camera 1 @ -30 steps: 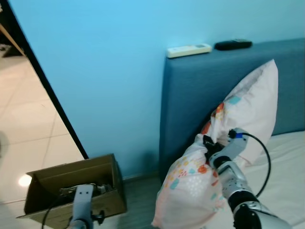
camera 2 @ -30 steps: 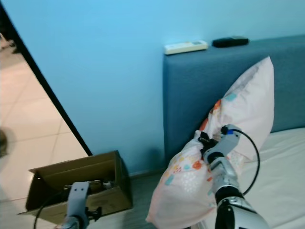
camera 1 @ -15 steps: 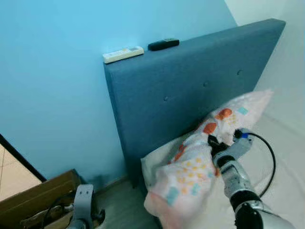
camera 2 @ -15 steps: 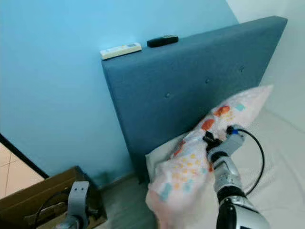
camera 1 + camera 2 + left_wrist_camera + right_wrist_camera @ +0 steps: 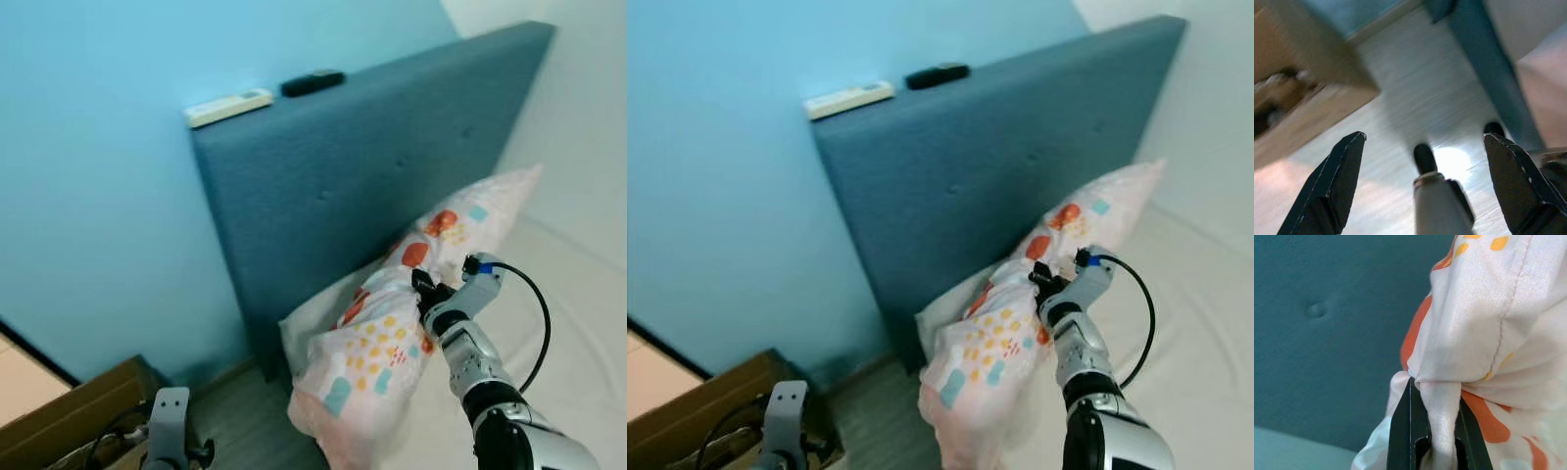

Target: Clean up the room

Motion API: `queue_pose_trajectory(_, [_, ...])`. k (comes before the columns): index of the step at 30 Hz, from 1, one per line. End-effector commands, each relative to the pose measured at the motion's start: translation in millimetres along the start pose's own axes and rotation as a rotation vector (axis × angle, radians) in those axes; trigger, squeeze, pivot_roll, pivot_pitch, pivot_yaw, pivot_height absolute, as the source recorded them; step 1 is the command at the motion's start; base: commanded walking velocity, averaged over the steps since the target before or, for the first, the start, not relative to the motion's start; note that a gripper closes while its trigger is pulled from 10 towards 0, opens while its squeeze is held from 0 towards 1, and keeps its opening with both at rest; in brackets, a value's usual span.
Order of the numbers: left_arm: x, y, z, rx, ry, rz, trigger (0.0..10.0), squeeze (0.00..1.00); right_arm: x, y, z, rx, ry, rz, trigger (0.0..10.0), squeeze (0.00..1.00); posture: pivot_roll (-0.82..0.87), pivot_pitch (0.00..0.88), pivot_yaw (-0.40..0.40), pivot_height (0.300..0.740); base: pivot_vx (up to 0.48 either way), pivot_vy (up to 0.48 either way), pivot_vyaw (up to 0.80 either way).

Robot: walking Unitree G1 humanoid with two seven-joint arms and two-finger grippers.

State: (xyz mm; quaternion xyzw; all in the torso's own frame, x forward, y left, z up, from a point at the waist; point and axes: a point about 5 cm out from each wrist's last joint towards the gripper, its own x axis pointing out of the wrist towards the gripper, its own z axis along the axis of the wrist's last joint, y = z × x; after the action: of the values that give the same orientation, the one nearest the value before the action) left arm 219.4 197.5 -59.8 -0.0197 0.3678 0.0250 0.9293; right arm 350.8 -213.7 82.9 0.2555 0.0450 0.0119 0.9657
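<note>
The right gripper [image 5: 425, 292] has its two black fingers [image 5: 1400, 431] pinched narrow on a fold of the pillow [image 5: 392, 343], a pale one printed with orange, yellow and blue shapes. The pillow is held off the bed [image 5: 588, 323], its long body slanting from the head end corner up toward the headboard [image 5: 372, 166], with its lower end drooping over the bed's edge above the floor [image 5: 1415, 93]. A second, plain pillow [image 5: 313, 318] seems to lie under it, against the foot of the headboard.

The step in hand looks like putting the pillow back in its place at the head of the bed. The next move calls for carrying it further in over the mattress, away from the edge, lowering it so it lies flat against the headboard, and only then letting the fold go.

The left gripper [image 5: 1422, 181] hangs idle near the floor with its fingers spread wide and nothing between them, beside a cardboard box [image 5: 69, 421]. A white remote [image 5: 228, 106] and a black remote [image 5: 312, 82] rest on the headboard's top edge, near its left corner.
</note>
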Motion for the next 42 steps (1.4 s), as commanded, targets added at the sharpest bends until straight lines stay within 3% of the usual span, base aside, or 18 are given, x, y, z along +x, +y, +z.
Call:
queue_pose_trajectory(1, [0.4,-0.5,2.2,-0.014,-0.014,-0.008,10.0,0.0,4.9,6.2,6.3,0.004,-0.019,0.021,0.0,0.0,-0.03,0.138,0.024,0.72,0.0,0.0,-0.79])
queue_pose_trajectory(9, [4.7,-4.6,22.1,-0.01,-0.082,-0.029,10.0,0.0,12.2,17.8,11.9,-0.014,-0.028,0.045,0.0,0.0,-0.02,0.15,0.016,0.72,0.0,0.0,-0.59])
queue_pose_trajectory(18, [3.5,-4.8,20.8,-0.008,-0.102,-0.033,10.0,0.0,22.7,38.0,12.5,-0.031,0.025,0.097,0.0,0.0,0.01,0.187,-0.004,0.72,0.0,0.0,0.0])
queue_pose_trajectory(24, [-3.8,2.0,6.3,-0.001,-0.123,-0.032,10.0,0.0,34.2,54.3,26.5,-0.064,0.056,0.12,0.0,0.0,0.07,0.27,-0.036,0.72,0.0,0.0,0.0])
queue_pose_trajectory(28, [-13.4,13.1,-13.2,0.007,-0.112,-0.014,10.0,0.0,47.9,75.7,66.5,-0.068,-0.037,0.154,0.0,0.0,0.12,0.309,-0.038,0.72,0.0,0.0,0.0])
queue_pose_trajectory(29, [-13.4,13.1,-13.2,0.007,-0.112,-0.014,10.0,0.0,47.9,75.7,66.5,-0.068,-0.037,0.154,0.0,0.0,0.12,0.309,-0.038,0.72,0.0,0.0,0.0])
queue_pose_trajectory(30, [-16.2,15.4,-18.2,0.011,-0.11,-0.014,10.0,0.0,51.2,82.0,83.1,-0.049,-0.086,0.162,0.0,0.0,0.14,0.323,-0.038,0.72,0.0,0.0,0.0])
queue_pose_trajectory(31, [-16.2,15.4,-18.2,0.011,-0.11,-0.014,10.0,0.0,51.2,82.0,83.1,-0.049,-0.086,0.162,0.0,0.0,0.14,0.323,-0.038,0.72,0.0,0.0,0.0])
queue_pose_trajectory(33, [-21.3,19.2,-26.0,0.04,-0.108,-0.02,10.0,0.0,55.7,97.5,124.5,-0.01,-0.208,0.191,0.0,0.0,0.16,0.343,-0.03,0.72,0.0,0.0,0.0])
queue_pose_trajectory(34, [-21.3,19.2,-26.0,0.04,-0.108,-0.02,10.0,0.0,55.7,97.5,124.5,-0.01,-0.208,0.191,0.0,0.0,0.16,0.343,-0.03,0.72,0.0,0.0,0.0])
queue_pose_trajectory(37, [-27.9,22.0,-33.1,0.086,-0.119,-0.043,10.0,0.0,54.1,117.7,180.7,0.09,-0.376,0.25,0.0,0.0,0.21,0.37,-0.016,0.72,0.0,0.0,0.0])
queue_pose_trajectory(42, [-29.7,22.7,-34.6,0.095,-0.125,-0.048,10.0,0.0,52.2,122.5,193.8,0.121,-0.42,0.277,0.0,0.0,0.22,0.372,-0.012,0.72,0.0,0.0,0.0])
